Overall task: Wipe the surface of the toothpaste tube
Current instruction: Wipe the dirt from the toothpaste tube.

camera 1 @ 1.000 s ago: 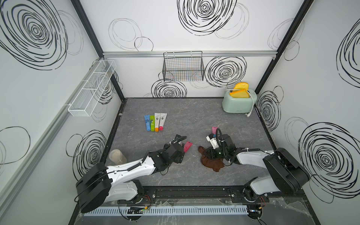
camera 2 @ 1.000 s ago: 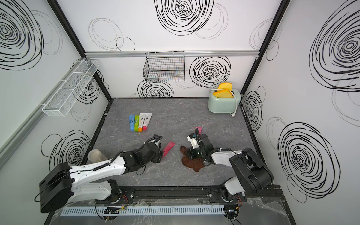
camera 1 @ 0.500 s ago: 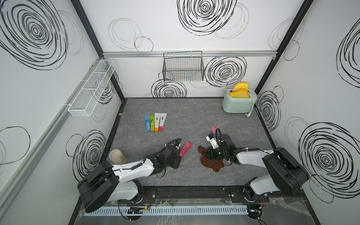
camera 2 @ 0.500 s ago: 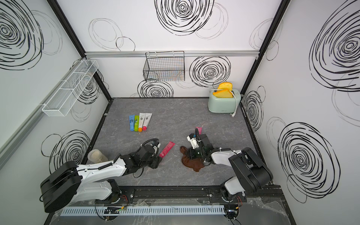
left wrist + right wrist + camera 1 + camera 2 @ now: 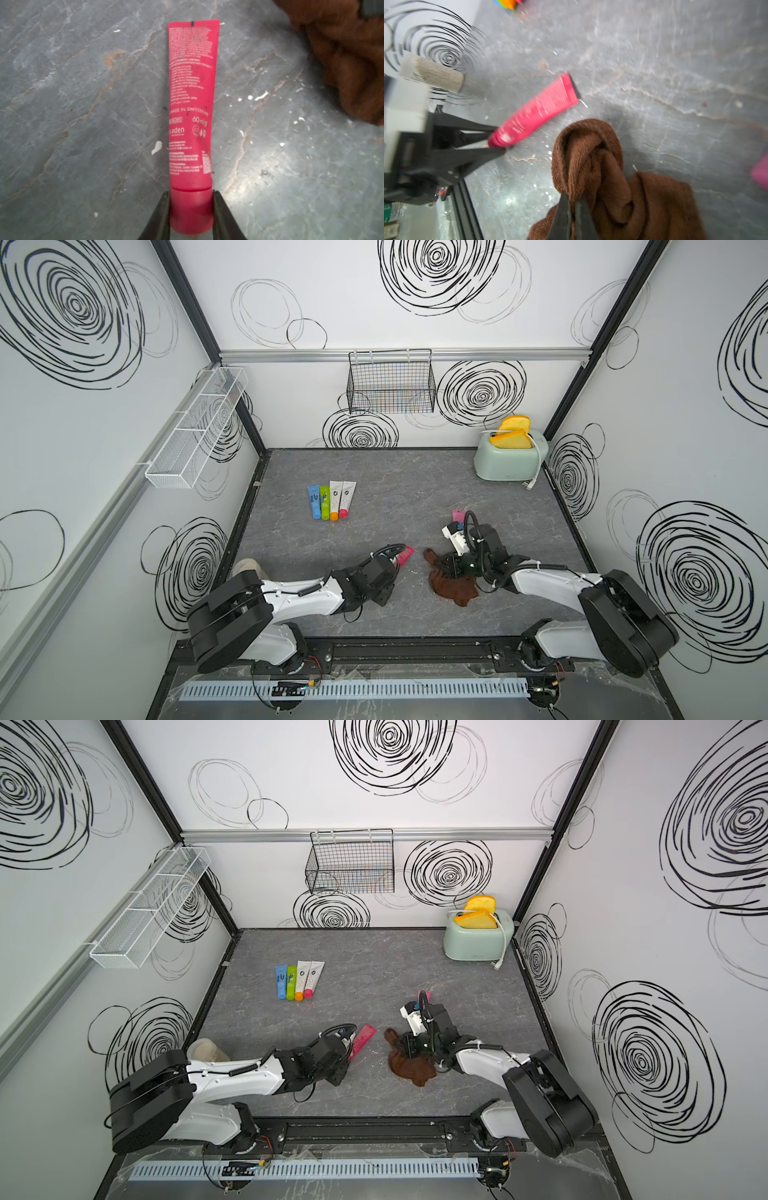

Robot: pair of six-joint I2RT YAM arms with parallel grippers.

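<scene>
Legibly "MADE IN SWITZERLAND" on pink tube [image 5: 191, 104], left jaws tight on cap [image 5: 191, 209], right jaws on cloth [image 5: 591, 155].

Toothpaste tube [image 5: 190, 104]: pink-red (white print). Cloth [image 5: 591, 155]: brown. Tabletop [image 5: 415, 497]: grey, marble-veined. Toaster [image 5: 505, 464]: mint green. Wire basket [image 5: 390, 381]: black. Walls [image 5: 353, 302]: white with black scribbled spirals.

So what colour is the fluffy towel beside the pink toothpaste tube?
Brown all over. The towel shows best in the right wrist view.
</scene>
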